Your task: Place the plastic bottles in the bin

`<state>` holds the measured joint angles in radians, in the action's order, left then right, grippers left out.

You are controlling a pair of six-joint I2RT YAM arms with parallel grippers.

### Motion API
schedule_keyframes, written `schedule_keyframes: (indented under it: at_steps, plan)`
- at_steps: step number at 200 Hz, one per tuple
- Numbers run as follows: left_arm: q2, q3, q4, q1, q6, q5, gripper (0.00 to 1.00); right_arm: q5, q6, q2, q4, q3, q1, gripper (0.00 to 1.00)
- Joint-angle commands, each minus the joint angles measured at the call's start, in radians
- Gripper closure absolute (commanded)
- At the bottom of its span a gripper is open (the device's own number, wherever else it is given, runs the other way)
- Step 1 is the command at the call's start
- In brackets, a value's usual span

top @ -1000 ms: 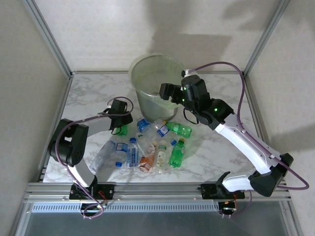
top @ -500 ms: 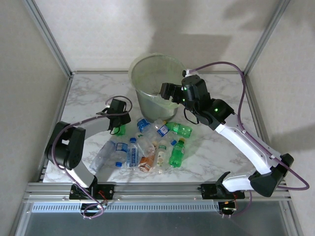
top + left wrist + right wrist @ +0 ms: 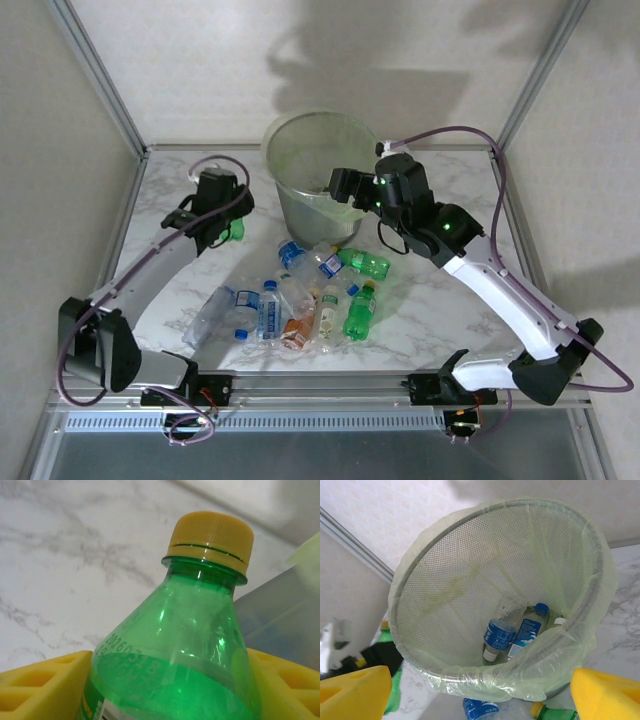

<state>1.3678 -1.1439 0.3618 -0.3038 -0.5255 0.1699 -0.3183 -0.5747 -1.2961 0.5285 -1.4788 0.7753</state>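
Clamped on a green bottle (image 3: 187, 652) beside the bin (image 3: 295, 205), the left tool (image 3: 228, 222) could clip the bin's rim and lose its grip, while the right tool (image 3: 337, 187) hangs spread above.

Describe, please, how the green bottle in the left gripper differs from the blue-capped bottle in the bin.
The green bottle is clamped in the left gripper, outside the bin; the blue-capped bottle lies loose inside it. The green bottle is tinted, yellow-capped; the blue-capped bottle is clear, blue-labelled. Both are capped.
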Motion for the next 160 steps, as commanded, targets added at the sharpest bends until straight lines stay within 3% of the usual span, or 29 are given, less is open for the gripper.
schedule_keyframes:
  at_steps: [1, 65, 160]
  plan:
    - [-0.061, -0.116, 0.053, -0.001, 0.045, 0.026, 0.39, -0.013, -0.019, 0.035, 0.002, -0.025, 0.008, 0.08]
    - [-0.057, -0.372, 0.019, -0.125, 0.095, -0.072, 0.35, -0.052, -0.035, 0.071, 0.008, 0.002, 0.008, 0.08]
    - [0.273, -0.643, -0.08, -0.208, 0.053, -0.223, 0.36, -0.109, -0.065, 0.138, 0.049, 0.073, 0.005, 0.07]
